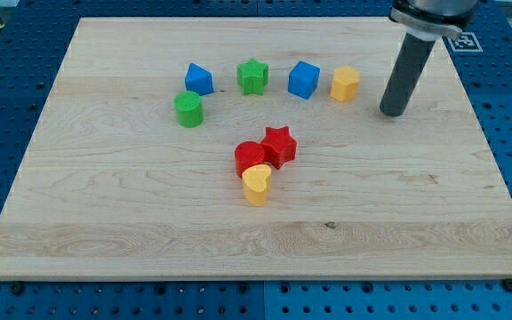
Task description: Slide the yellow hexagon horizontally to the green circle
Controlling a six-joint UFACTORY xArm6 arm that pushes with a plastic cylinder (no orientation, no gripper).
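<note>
1. The task looks barely begun: the small yellow hexagon block (345, 84) sits near the view's top right of the pale wooden board (105, 231), at the right end of a loose row, well apart from the green circular block (188, 109), which lies toward the view's left and a little lower.
2. Between the two stand a blue cube-like block (303, 79), just beside the yellow hexagon, then a green star block (252, 76) and a blue triangular block (198, 79), the last near the green circle. I judge that a straight leftward push would run into these, so the route needs care.
3. Lower, near the board's middle, a red round block (250, 157), a red star block (279, 145) and a yellow heart block (256, 185) cluster together, touching; they lie off the row.
4. The dark rod comes down from the view's top right, tilted slightly, and my tip (393, 113) rests on the board to the right of the yellow hexagon, near it but not touching.
5. There are no jaws on this arm, so nothing is held or clamped; the rod can only push.
6. What is left, in my judgement, is nearly everything: meet the hexagon's right side and slide it leftward.
</note>
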